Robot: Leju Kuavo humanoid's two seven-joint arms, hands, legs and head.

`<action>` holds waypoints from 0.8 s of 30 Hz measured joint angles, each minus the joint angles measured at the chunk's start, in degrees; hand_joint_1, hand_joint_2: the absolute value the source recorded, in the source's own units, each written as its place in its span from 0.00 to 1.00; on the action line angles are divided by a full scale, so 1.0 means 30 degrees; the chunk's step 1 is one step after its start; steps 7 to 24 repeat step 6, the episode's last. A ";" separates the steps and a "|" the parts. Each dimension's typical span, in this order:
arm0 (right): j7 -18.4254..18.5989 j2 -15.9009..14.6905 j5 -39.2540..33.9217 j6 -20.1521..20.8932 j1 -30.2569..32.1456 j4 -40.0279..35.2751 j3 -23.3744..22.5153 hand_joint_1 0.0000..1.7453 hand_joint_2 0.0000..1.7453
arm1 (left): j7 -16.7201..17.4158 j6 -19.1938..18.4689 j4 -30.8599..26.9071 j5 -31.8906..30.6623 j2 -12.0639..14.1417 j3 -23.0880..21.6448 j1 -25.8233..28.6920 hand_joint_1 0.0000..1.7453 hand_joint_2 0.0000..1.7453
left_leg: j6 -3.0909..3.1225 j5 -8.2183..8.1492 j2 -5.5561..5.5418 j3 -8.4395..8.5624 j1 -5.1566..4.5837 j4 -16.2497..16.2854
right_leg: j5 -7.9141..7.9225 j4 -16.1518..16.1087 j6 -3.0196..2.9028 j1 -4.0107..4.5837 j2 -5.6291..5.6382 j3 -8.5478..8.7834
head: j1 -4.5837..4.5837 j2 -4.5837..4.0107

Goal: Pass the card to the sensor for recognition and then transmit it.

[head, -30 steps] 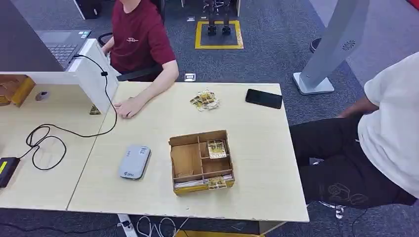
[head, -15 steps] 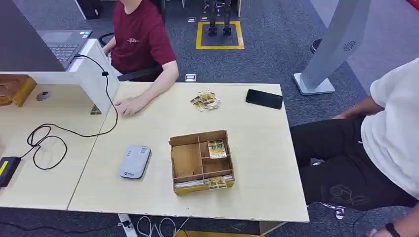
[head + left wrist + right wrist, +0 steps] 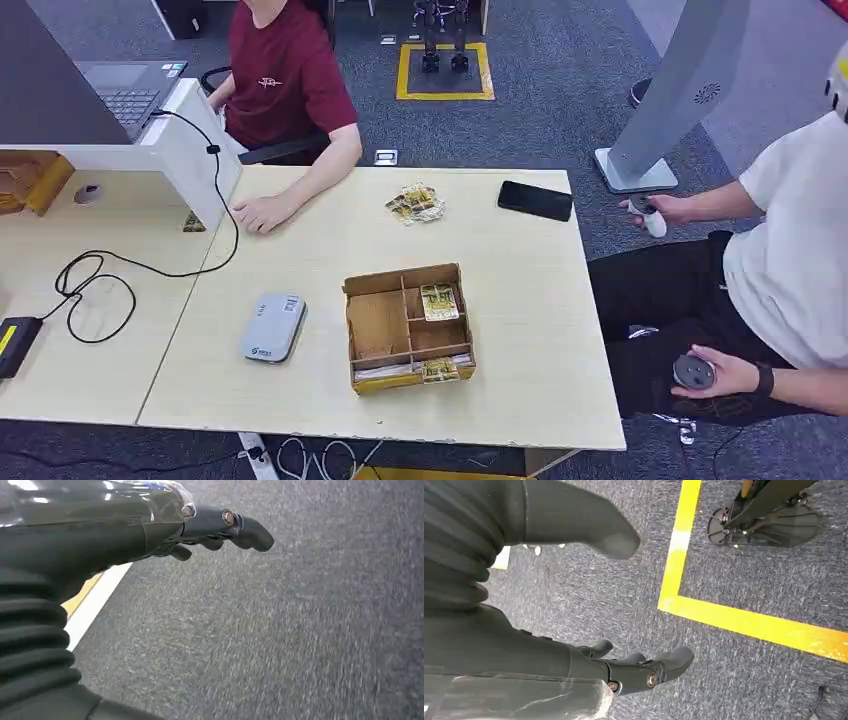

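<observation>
Card [image 3: 438, 302] lies in the box [image 3: 375, 325]; left hand [image 3: 165, 527] and right hand [image 3: 589, 600] hang, fingers wide, holding nothing.

Office-style robot test area.
Pale wooden worktop [image 3: 520, 300] with a white divider [image 3: 190, 150], a laptop [image 3: 125, 90], grey carpet [image 3: 540, 130] marked by yellow floor tape [image 3: 444, 95], and seated people alongside.

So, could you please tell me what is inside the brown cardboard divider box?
The brown cardboard divider box holds yellow patterned cards in right-hand compartments; the large left one looks empty. Front slots are partly hidden.
</observation>
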 joint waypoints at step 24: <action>0.0226 -0.0277 -0.2543 0.0320 0.0248 -0.0313 0.2011 0.00 0.00 | 0.0146 -0.1158 0.0007 0.2222 -0.0065 -0.2361 0.0386 0.00 0.00 | 0.0000 0.0000 0.0000 0.0000 0.0001 0.0000 | 0.0000 0.0000 0.0000 0.0000 -0.0001 0.0000 | 0.0000 0.0000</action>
